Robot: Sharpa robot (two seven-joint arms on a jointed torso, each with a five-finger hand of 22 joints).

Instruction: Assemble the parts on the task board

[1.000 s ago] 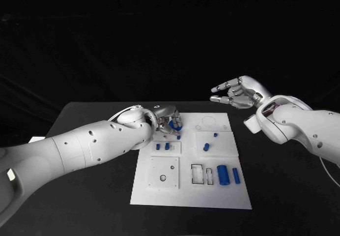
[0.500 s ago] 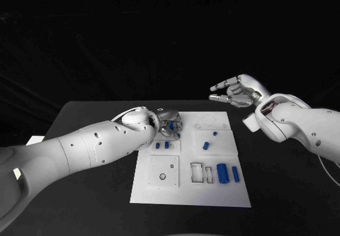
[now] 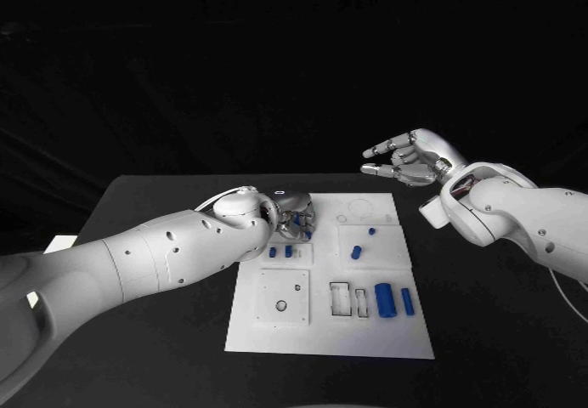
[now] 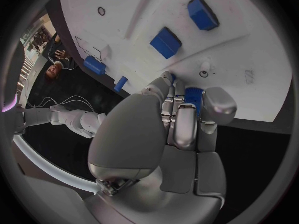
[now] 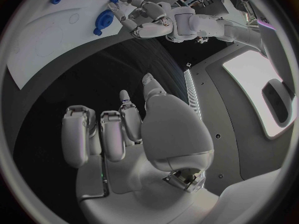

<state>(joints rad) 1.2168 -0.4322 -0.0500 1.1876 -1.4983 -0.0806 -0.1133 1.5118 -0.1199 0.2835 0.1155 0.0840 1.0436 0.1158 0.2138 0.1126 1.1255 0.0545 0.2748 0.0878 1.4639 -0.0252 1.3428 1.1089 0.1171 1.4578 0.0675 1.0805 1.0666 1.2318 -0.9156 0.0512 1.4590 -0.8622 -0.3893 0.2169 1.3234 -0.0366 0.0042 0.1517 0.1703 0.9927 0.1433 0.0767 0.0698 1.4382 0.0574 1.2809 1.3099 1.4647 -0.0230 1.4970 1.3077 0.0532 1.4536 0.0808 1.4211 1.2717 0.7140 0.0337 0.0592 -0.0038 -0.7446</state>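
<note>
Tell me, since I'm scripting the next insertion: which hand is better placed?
Left. The left hand is down on the task board, apparently holding a blue part; the right hand hovers raised beyond the board.

Head overhead — wrists close (shared board (image 3: 330, 280))

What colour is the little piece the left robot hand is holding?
Blue piece, seen best in the left wrist view.

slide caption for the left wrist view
Left hand holds a blue part over the white task board.
</note>
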